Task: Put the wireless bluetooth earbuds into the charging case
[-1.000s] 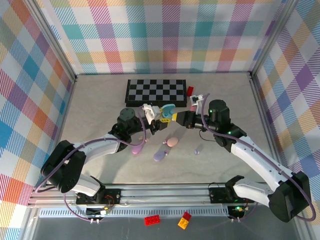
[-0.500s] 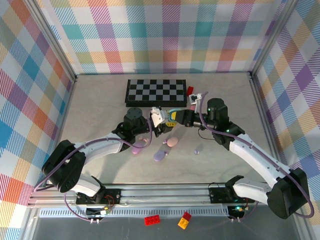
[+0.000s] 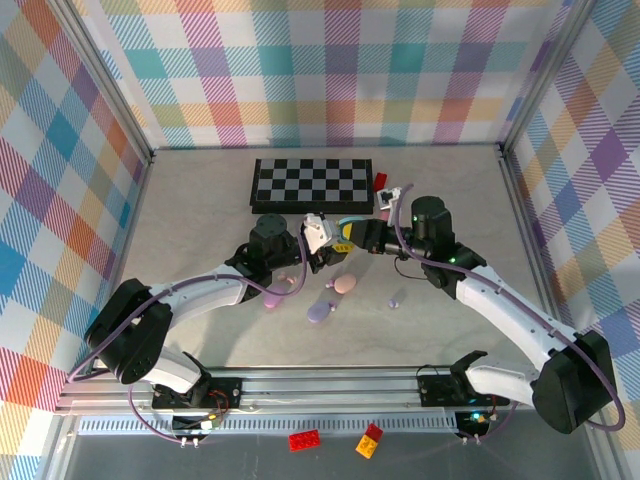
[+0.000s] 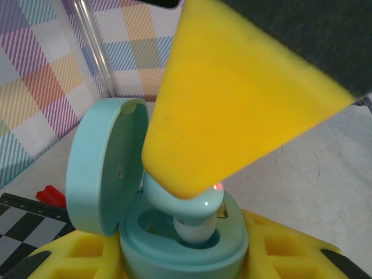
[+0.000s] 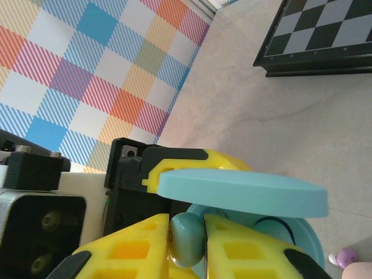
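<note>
A teal charging case [image 4: 174,253] with its lid [image 4: 96,168] swung open sits between the yellow fingers of my left gripper [image 4: 180,264], which is shut on it. My right gripper [image 5: 187,232] is shut on a teal earbud [image 5: 187,247]. In the left wrist view the earbud [image 4: 195,224] stands tip-down in a well of the case, under a yellow right finger [image 4: 232,104]. From above, the left gripper [image 3: 328,243] and right gripper [image 3: 352,236] meet at the case [image 3: 350,222], in front of the chessboard. A lilac earbud [image 3: 396,299] lies on the table.
A chessboard [image 3: 313,182] lies at the back with a red piece [image 3: 381,182] beside it. A pink oval case [image 3: 343,284], a lilac case [image 3: 318,312] and a pink-purple object [image 3: 275,295] lie near the grippers. Two toy bricks [image 3: 305,439] rest below the rail.
The two grippers are slightly closer to each other: the left moved a little right with the case, the right stayed almost still with the earbud, which now sits in the case opening.
</note>
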